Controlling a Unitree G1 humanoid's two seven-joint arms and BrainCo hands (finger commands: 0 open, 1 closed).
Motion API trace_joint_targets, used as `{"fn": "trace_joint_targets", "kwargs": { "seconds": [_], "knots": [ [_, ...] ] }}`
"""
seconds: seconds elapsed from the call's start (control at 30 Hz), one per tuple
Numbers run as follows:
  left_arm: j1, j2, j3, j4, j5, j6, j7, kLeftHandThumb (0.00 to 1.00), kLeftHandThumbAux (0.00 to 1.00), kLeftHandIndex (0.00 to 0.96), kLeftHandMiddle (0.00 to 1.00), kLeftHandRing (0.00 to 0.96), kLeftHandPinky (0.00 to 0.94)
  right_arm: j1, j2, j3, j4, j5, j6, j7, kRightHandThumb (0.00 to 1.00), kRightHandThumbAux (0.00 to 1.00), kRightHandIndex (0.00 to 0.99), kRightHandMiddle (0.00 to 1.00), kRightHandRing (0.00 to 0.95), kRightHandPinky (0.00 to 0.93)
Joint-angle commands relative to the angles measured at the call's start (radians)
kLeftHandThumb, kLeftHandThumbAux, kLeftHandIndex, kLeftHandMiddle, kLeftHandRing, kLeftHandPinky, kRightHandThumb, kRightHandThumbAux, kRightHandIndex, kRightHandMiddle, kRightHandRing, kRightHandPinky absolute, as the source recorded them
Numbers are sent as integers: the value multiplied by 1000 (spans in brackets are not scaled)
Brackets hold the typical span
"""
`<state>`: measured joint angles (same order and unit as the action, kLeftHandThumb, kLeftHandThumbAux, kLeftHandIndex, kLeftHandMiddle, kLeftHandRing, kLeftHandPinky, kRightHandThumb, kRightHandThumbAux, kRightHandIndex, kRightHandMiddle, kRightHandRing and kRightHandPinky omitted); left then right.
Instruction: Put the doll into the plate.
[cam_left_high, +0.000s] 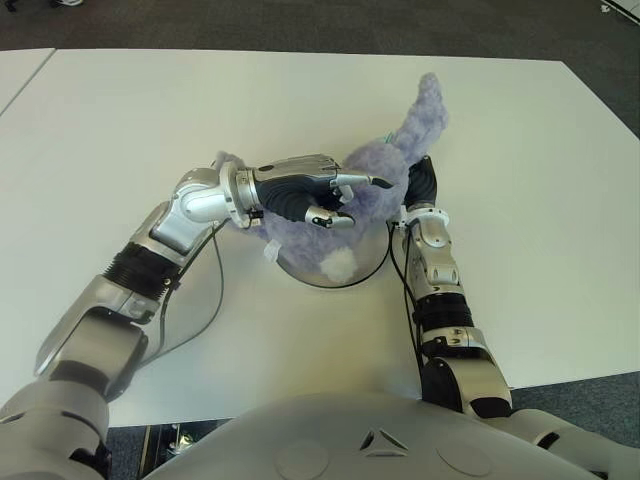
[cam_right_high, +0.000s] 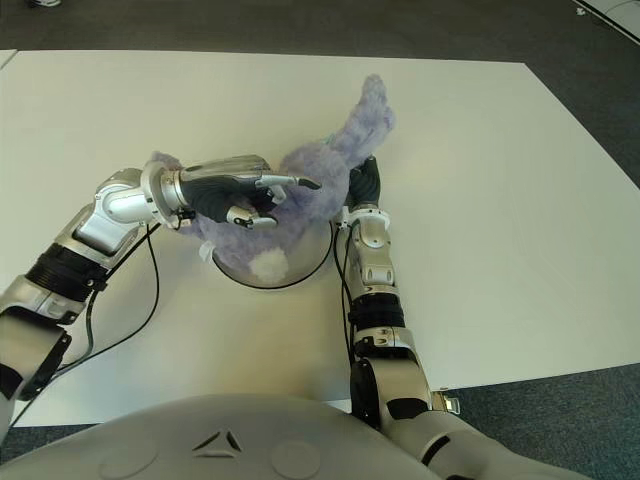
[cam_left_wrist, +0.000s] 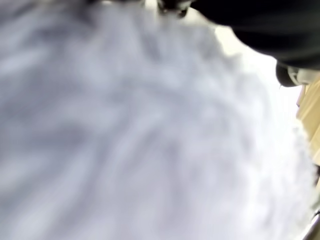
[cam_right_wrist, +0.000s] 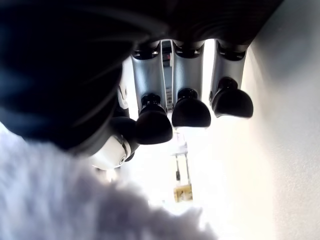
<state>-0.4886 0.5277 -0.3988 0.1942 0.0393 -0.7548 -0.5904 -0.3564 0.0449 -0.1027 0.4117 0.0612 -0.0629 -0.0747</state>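
The doll (cam_left_high: 400, 160), a fluffy purple plush with a white tuft, lies across the round clear plate (cam_left_high: 372, 262) in the middle of the white table. One long part of it sticks up and away past the plate's far rim. My left hand (cam_left_high: 350, 198) lies flat on top of the doll, fingers stretched out and thumb bent beside it, without closing on the fur. Plush (cam_left_wrist: 125, 140) fills the left wrist view. My right hand (cam_left_high: 422, 182) stands at the doll's right side, its fingers (cam_right_wrist: 189, 112) loosely bent with nothing between them.
The white table (cam_left_high: 120, 130) stretches wide to the left and far side. Dark floor lies beyond its far edge and right edge (cam_left_high: 610, 110). A black cable (cam_left_high: 212, 300) hangs from my left forearm over the table.
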Motion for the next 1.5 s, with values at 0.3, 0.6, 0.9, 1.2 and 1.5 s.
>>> {"fn": "trace_joint_targets", "kwargs": {
  "seconds": [0.3, 0.6, 0.9, 1.2, 1.5],
  "knots": [
    [72, -6, 215, -84, 175, -76, 189, 264, 116, 0, 0, 0, 0, 104, 11, 10, 77, -3, 80, -14, 700, 721, 440, 822, 812, 821],
    [152, -23, 299, -229, 220, -53, 266, 184, 142, 0, 0, 0, 0, 96, 5, 3, 87, 15, 92, 5, 701, 721, 440, 826, 812, 812],
    [142, -34, 340, -218, 256, -66, 326, 147, 169, 0, 0, 0, 0, 80, 3, -5, 111, 19, 93, 15, 701, 720, 440, 825, 813, 821],
    [132, -24, 345, -225, 242, -79, 327, 159, 184, 0, 0, 0, 0, 70, 0, -8, 128, 14, 83, 10, 702, 720, 440, 829, 818, 822],
    [136, -51, 368, -213, 257, -132, 379, 121, 235, 0, 0, 0, 0, 57, -2, -12, 157, 7, 57, 1, 703, 719, 440, 823, 811, 818]
  ]
}}
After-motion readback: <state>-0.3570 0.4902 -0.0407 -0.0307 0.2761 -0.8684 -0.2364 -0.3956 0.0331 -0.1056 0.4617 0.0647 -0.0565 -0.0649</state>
